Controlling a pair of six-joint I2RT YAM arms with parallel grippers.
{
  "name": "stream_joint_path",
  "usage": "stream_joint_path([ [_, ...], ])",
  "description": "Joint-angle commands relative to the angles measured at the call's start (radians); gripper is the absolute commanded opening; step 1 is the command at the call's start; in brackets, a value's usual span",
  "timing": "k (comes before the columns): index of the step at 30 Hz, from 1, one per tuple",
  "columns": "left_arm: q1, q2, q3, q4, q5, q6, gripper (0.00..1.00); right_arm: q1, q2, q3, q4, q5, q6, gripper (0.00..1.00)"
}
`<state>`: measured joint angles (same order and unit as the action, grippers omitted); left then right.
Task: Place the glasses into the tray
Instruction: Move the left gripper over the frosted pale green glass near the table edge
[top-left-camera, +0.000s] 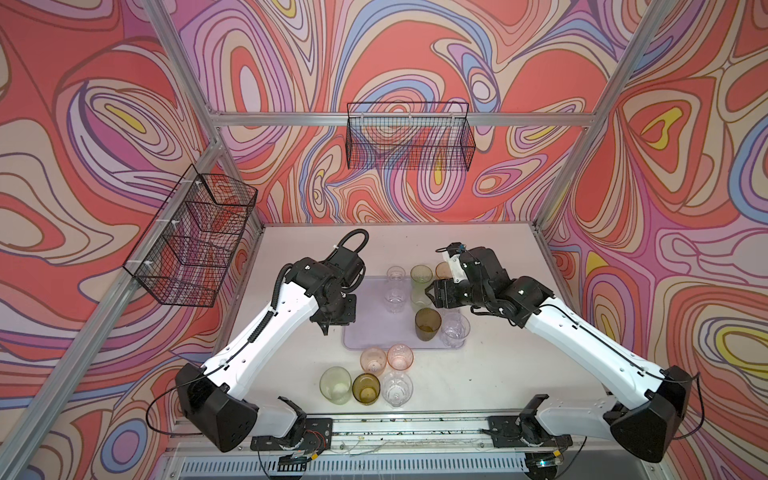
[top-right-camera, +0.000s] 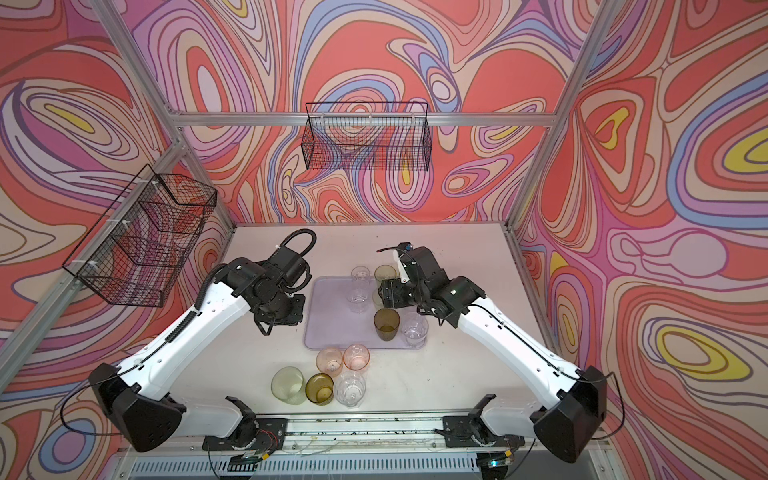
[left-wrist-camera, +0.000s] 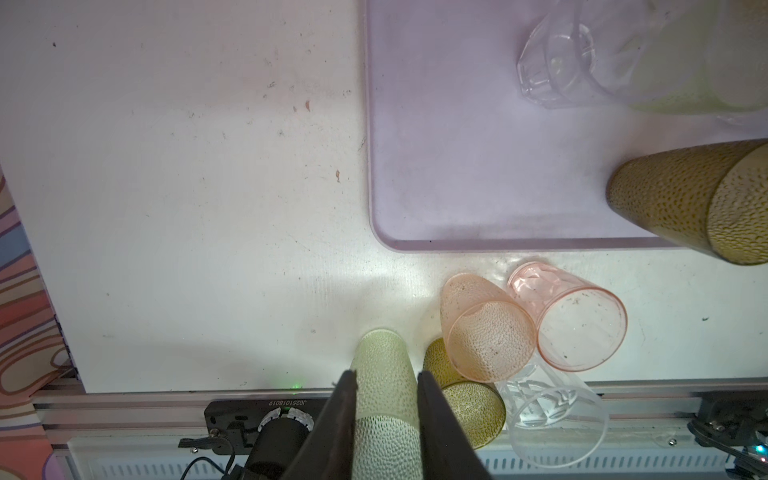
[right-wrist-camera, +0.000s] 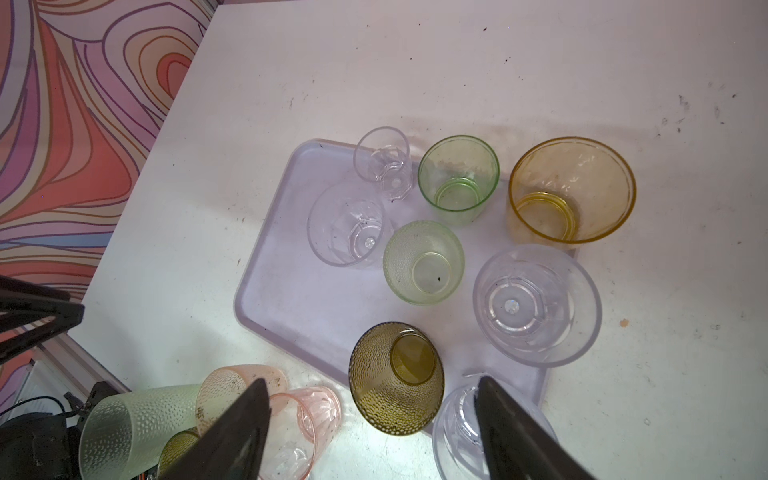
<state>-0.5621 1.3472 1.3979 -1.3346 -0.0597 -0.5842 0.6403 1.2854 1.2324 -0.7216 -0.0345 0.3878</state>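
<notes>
I see the left hand (left-wrist-camera: 386, 373) hanging above the bench (top-left-camera: 498, 365), just beside the left edge of the tray (top-left-camera: 365, 316). Its fingers stand only a little apart and they pinch nothing. The pale green glass (top-left-camera: 334, 384) that shows through the narrow gap in the left wrist view stands on the bench, apart from the hand. The right hand (right-wrist-camera: 372, 379) hangs above the right part of the tray, fingers spread wide, and it is empty too.

The tray lies flat in the middle of the bench. Upright on it are a dark olive glass (top-left-camera: 428, 324) and a clear glass (top-left-camera: 455, 329) at the near right corner, and a faceted clear glass (top-left-camera: 395, 299) more to the middle. The right wrist view adds a light green dotted glass (right-wrist-camera: 424, 262) and a wide clear glass (right-wrist-camera: 536, 303). At the far edge stand a small clear glass (top-left-camera: 395, 274), a smooth green glass (top-left-camera: 420, 276) and an amber glass (right-wrist-camera: 571, 191). These three are on the tray too.

Five glasses stand close together on the bench in front of the tray: the pale green one, a dark yellow glass (top-left-camera: 365, 388), a faceted clear glass (top-left-camera: 397, 388), a dotted pink glass (top-left-camera: 373, 360) and a faceted pink glass (top-left-camera: 400, 356).
</notes>
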Motion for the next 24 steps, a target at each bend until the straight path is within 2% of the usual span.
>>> stream_joint_path([
  [1, -0.002, -0.054, -0.035, -0.058, 0.011, -0.048, 0.3, -0.002, 0.024, 0.019, -0.044, -0.003, 0.014, 0.81],
  [11, -0.002, -0.238, -0.187, -0.096, 0.02, -0.097, 0.31, -0.002, 0.001, -0.027, -0.027, 0.012, 0.012, 0.81],
  [24, -0.002, -0.35, -0.305, -0.14, 0.108, -0.144, 0.32, -0.002, -0.046, -0.086, 0.0, -0.004, 0.065, 0.81],
])
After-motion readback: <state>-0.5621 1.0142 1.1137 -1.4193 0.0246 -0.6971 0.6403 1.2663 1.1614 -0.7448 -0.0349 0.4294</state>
